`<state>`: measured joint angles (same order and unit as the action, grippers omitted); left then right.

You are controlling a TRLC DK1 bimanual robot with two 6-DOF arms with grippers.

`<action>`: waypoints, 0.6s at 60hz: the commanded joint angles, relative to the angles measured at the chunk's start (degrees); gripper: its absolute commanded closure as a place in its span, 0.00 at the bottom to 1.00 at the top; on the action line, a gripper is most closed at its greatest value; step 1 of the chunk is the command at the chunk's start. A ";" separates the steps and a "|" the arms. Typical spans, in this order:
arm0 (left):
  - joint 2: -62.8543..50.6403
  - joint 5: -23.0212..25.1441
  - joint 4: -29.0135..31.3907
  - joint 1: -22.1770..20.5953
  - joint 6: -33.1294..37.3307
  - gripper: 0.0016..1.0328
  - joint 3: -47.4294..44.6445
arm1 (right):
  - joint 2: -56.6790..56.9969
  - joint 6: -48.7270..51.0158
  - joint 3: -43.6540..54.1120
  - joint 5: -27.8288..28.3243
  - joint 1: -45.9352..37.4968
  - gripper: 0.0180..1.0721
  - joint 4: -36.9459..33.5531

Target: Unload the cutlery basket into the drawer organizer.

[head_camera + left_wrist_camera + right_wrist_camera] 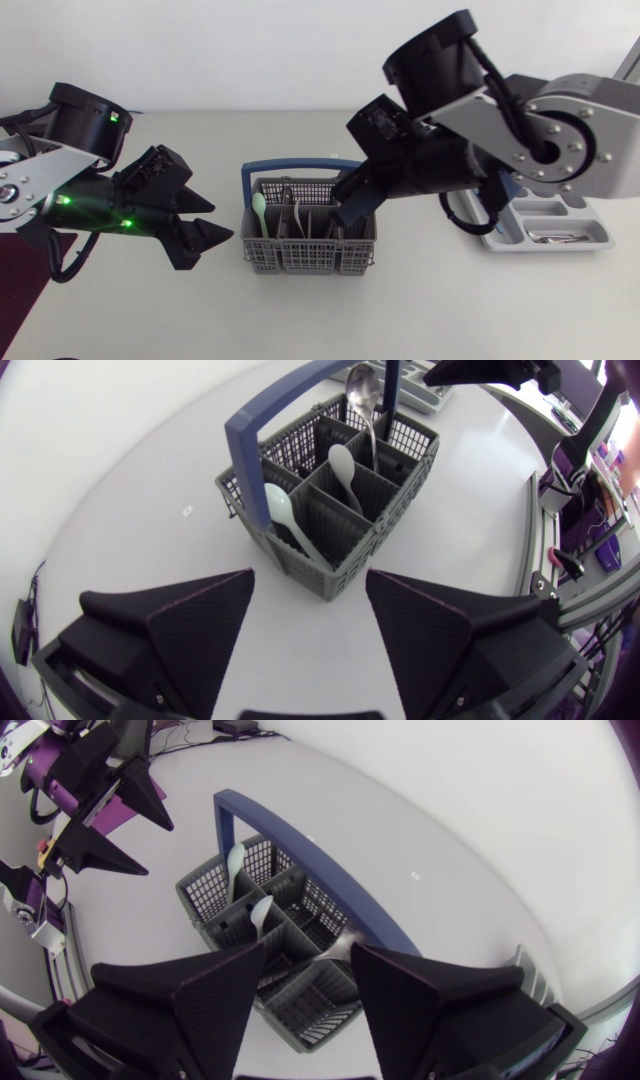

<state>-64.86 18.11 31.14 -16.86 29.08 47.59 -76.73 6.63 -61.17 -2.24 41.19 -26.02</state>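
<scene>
left claw (pixel 310 580): my fingers are spread wide with nothing between them. It hangs above the tabletop (pixel 450 310), just beside the basket's near corner.
right claw (pixel 308 950): my fingers are apart and grip nothing. It hangs over the basket's other end, and the steel spoon's bowl shows in the gap below the tips. I cannot tell whether it touches a finger.
basket (pixel 312 563): grey mesh, upright at mid-tabletop between my two claws, with a blue handle (pixel 255 420) arching over it.
pale spoons (pixel 283 510): two, bowls up, in the compartments nearest the left claw.
steel spoon (pixel 362 388): upright in a compartment beyond them.
mark (pixel 187 510): small and white on the tabletop near the basket, too small to read.
organizer (pixel 530 212): pale tray well apart from the basket, partly behind my right arm (pixel 520 140). It holds some cutlery (pixel 555 237).
room: bare tabletop lies all round the basket, and the far edge runs behind the handle.
</scene>
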 commanded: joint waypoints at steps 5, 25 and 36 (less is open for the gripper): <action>0.70 -0.35 -0.64 1.83 3.00 0.25 -2.24 | -4.48 -5.40 -3.61 -0.48 2.40 0.40 -1.66; 1.14 -2.99 -4.42 1.75 4.93 0.25 -5.14 | -13.53 -11.99 -11.34 -0.66 4.16 0.40 -5.62; 1.14 -4.66 -6.70 1.66 5.11 0.25 -6.46 | -18.11 -14.98 -14.51 -0.57 4.51 0.40 -5.80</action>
<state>-64.42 14.22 25.26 -15.42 33.08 43.09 -92.38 -5.32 -74.15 -2.44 44.97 -31.31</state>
